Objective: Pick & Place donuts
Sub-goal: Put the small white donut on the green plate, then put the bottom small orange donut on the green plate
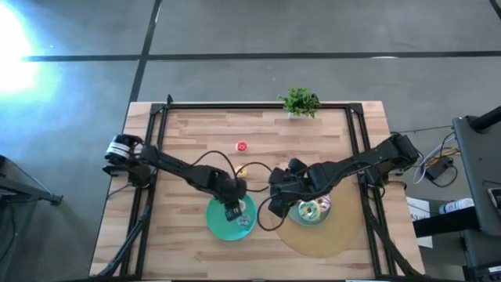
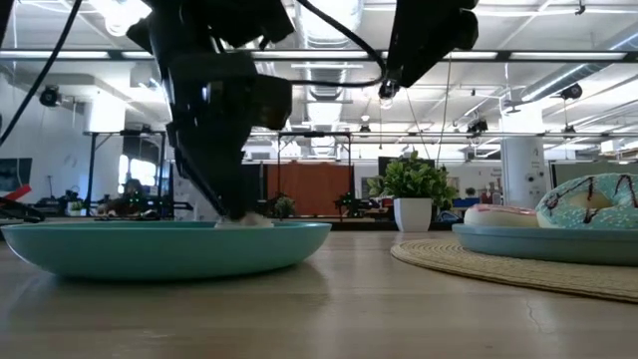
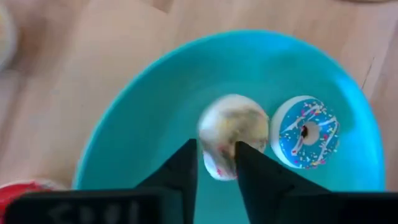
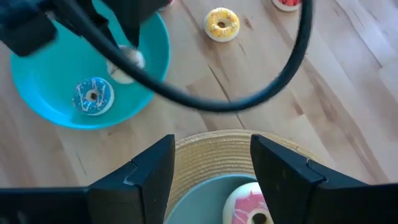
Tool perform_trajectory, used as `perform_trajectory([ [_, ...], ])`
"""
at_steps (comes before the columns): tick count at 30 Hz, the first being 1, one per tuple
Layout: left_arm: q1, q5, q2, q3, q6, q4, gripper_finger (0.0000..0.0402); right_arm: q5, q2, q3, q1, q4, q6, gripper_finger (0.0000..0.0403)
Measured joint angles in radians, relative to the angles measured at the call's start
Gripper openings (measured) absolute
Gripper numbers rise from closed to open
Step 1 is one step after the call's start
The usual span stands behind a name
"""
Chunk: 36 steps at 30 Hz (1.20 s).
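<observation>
My left gripper is over the teal plate, letting go of a small cream donut. A small blue sprinkled donut lies flat on the same plate beside it. My right gripper is open and hovers above the woven mat. A second plate rests on that mat and carries a pink-frosted donut and a green-white donut. A yellow donut and a red donut lie on the bare table. My left gripper's fingers are parting from the cream donut. The fingers come from above, pointing down into the plate. The donut sits low at the plate's surface.
A small potted plant stands at the table's far edge. Black frame rails run along the table's left and right sides. A loose cable hangs between the two arms. Bare wood shows toward the near edge.
</observation>
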Motion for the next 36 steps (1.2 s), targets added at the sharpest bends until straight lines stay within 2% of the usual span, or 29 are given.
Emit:
perform_trajectory([
  [4,0.000,-0.027,-0.061,0.001,-0.006,-0.037,0.0122,0.000,0.000,-0.009,0.001,-0.001,-0.001,0.0203],
  [8,0.000,-0.089,-0.154,0.001,-0.011,-0.122,0.0132,0.001,0.000,-0.025,0.001,0.001,-0.005,0.0203],
  [10,-0.001,-0.161,-0.209,0.001,-0.014,-0.206,0.0132,0.001,0.000,-0.035,0.001,0.001,-0.005,0.0203],
  [13,0.011,-0.349,-0.280,-0.011,-0.041,-0.351,0.0132,0.001,-0.003,-0.052,0.001,0.002,-0.006,0.0203],
  [14,0.031,-0.377,-0.298,-0.025,-0.048,-0.374,0.0132,0.001,-0.004,-0.055,0.001,0.002,-0.006,0.0203],
  [16,0.088,-0.331,-0.323,-0.074,-0.051,-0.369,0.0132,0.000,-0.007,-0.062,0.001,0.005,-0.007,0.0203],
  [20,0.220,-0.100,-0.336,-0.200,-0.045,-0.230,0.0132,0.000,-0.008,-0.062,0.001,0.009,-0.010,0.0203],
  [23,0.276,0.002,-0.323,-0.257,-0.052,-0.152,0.0132,0.000,-0.008,-0.062,0.000,0.011,-0.011,0.0203],
  [28,0.288,0.045,-0.306,-0.275,-0.036,-0.136,0.0132,0.000,-0.009,-0.062,0.000,0.011,-0.010,0.0203],
  [36,0.287,0.048,-0.239,-0.279,-0.021,-0.087,0.0132,0.001,-0.009,-0.063,-0.001,0.013,-0.010,0.0203],
])
